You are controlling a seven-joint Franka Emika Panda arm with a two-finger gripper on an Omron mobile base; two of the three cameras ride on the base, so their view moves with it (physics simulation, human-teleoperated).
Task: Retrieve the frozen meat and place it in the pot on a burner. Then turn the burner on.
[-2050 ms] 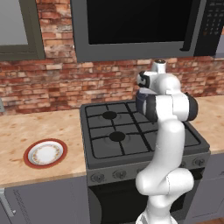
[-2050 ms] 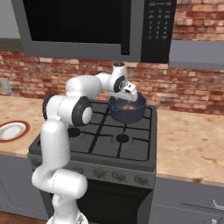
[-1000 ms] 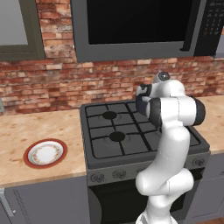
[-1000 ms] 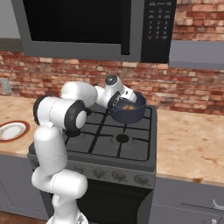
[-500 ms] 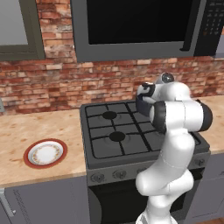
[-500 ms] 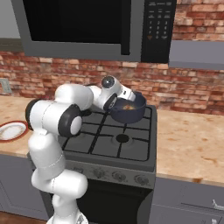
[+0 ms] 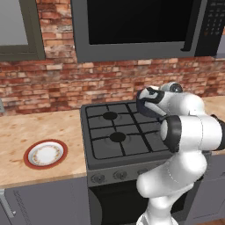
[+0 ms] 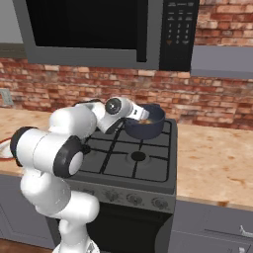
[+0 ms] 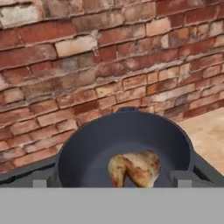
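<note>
The frozen meat point(image 9: 133, 168), a golden-brown lumpy chicken piece, lies free on the bottom of the dark blue-grey pot point(image 9: 87, 153). The pot point(image 8: 148, 126) stands on the stove's back right burner, with a bit of the meat point(image 8: 144, 120) showing over its rim. My gripper point(image 8: 138, 115) hovers at the pot's left rim, level with it and pointing across it toward the brick wall. Nothing is between its fingers, which are hidden. The front right burner point(image 8: 138, 156) is bare, as are the left burners point(image 7: 110, 115).
A row of knobs point(image 8: 158, 202) runs along the stove front. A red-rimmed white plate point(image 7: 45, 154) sits on the wooden counter left of the stove. A microwave point(image 8: 99, 29) hangs overhead, and the brick wall point(image 9: 109, 65) stands right behind the pot.
My hand came down from above the pot to beside its left rim while the arm folded back. The meat stayed in the pot.
</note>
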